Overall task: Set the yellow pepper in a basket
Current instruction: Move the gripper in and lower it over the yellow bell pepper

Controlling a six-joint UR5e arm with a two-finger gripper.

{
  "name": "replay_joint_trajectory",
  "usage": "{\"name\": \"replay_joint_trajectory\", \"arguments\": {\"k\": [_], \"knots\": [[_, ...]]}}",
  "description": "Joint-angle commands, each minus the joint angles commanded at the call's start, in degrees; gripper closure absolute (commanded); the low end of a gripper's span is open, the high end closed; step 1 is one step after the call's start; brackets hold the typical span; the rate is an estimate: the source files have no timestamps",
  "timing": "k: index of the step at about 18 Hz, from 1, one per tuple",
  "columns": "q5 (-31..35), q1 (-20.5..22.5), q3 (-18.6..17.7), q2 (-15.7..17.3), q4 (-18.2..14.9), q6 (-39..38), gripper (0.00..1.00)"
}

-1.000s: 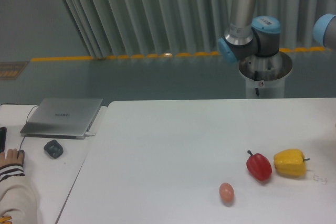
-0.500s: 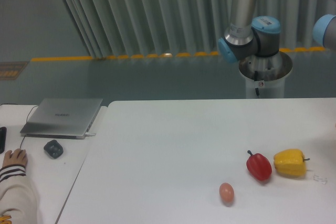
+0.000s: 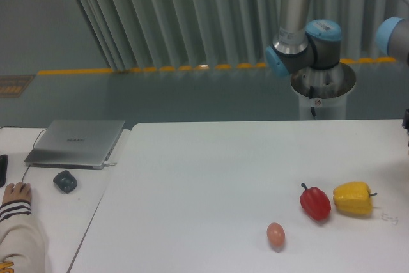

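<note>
On the white table, right side: one yellow pepper is seen just beside one red pepper | one egg nearby | gripper fingers out of view, state unknown | one closed laptop

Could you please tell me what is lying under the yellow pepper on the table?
The yellow pepper rests directly on the bare white table, with only its shadow beneath. Faint marks on the tabletop lie just to its right. Its underside is hidden.

Blue-jointed silver robot arm: cut by top and right edges, gripper out of sight; striped-sleeved person's hand: cropped at left edge
</note>
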Motion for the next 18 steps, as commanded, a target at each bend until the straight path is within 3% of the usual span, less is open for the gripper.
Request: {"name": "replay_joint_trajectory", "arguments": {"k": [8, 11, 15, 18], "knots": [[-0.26, -4.75, -0.62, -0.35, 0.17, -12.82, 0.0], [0.96, -6.85, -0.7, -0.44, 0.17, -12.49, 0.0], [8.51, -11.77, -0.18, -2.45, 0.26, -9.51, 0.0], [9.32, -13.89, 0.0, -3.25, 0.53, -7.13, 0.0]]}}
